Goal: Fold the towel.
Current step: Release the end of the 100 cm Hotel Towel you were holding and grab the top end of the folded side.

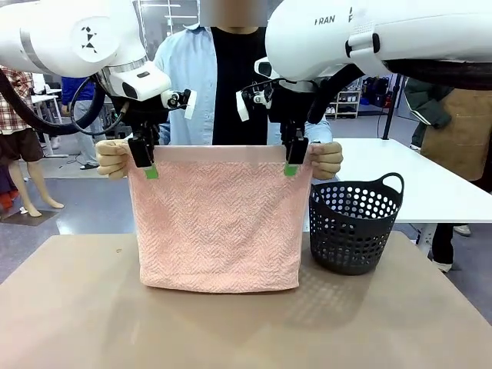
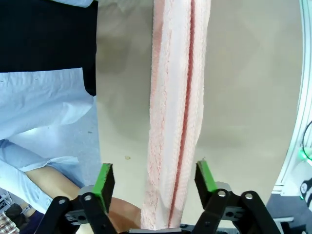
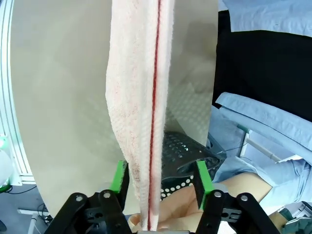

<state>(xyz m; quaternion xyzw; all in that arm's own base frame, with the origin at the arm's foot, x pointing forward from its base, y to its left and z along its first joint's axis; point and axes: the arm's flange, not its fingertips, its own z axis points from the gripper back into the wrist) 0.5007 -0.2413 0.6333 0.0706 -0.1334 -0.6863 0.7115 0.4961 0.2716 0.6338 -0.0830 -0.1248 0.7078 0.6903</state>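
Observation:
The pale pink towel hangs folded double over the table, and its lower edge touches the tabletop. A person's hands hold its two top corners. My left gripper straddles the top edge near the left corner. In the left wrist view the towel runs between the left gripper's green pads, with a gap beside the cloth, so it is open. My right gripper straddles the right corner. In the right wrist view this gripper is also open around the towel.
A dark perforated basket stands on the tan table just right of the towel. The person stands at the far side, close behind the towel. A white table sits beyond at the right.

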